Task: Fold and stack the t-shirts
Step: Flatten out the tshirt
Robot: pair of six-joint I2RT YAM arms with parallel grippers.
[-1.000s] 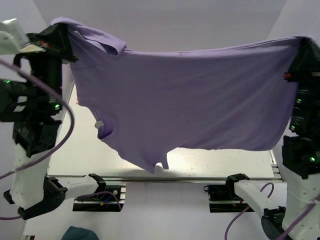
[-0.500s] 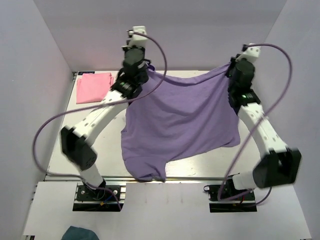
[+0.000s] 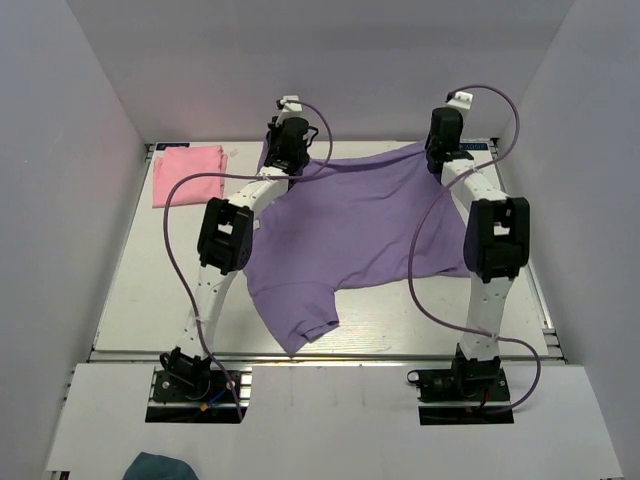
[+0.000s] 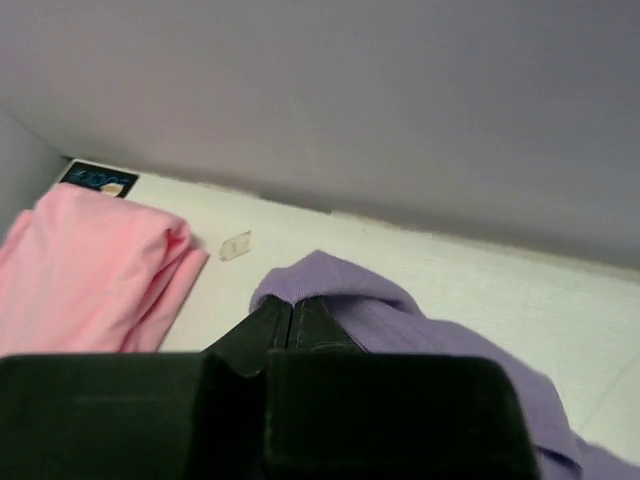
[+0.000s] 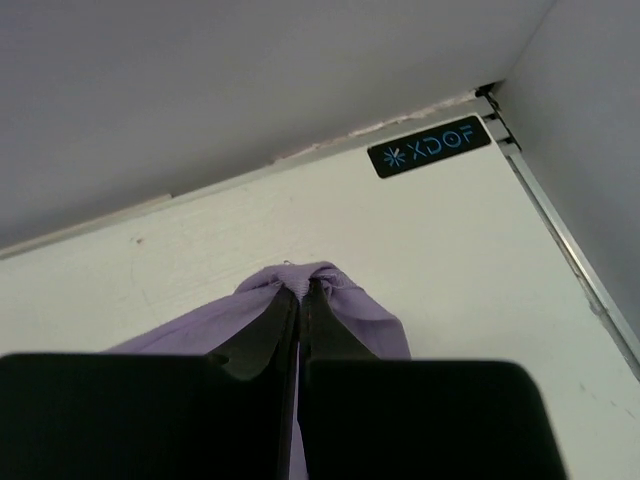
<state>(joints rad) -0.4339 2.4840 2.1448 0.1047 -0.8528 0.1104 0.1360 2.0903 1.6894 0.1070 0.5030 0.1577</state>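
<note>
The lavender-purple t-shirt (image 3: 350,230) lies spread over the middle of the table, one sleeve (image 3: 300,325) towards the near edge. My left gripper (image 3: 277,158) is shut on the shirt's far left corner (image 4: 330,285), low by the back wall. My right gripper (image 3: 440,152) is shut on its far right corner (image 5: 310,285), also low at the back. The pink t-shirt (image 3: 188,174) lies folded at the far left; it also shows in the left wrist view (image 4: 85,270). A small white neck label shows at the purple shirt's left edge.
The back wall (image 3: 350,90) stands close behind both grippers. A small scrap (image 4: 235,246) lies on the table between the pink shirt and the purple corner. A black XDOF label (image 5: 430,146) sits at the far right corner. The table's near edge rail (image 3: 400,352) runs along the front.
Both arms have swung from high and near the camera down to the far edge, carrying the purple shirt with them. It went from hanging stretched in the air to lying on the table.
</note>
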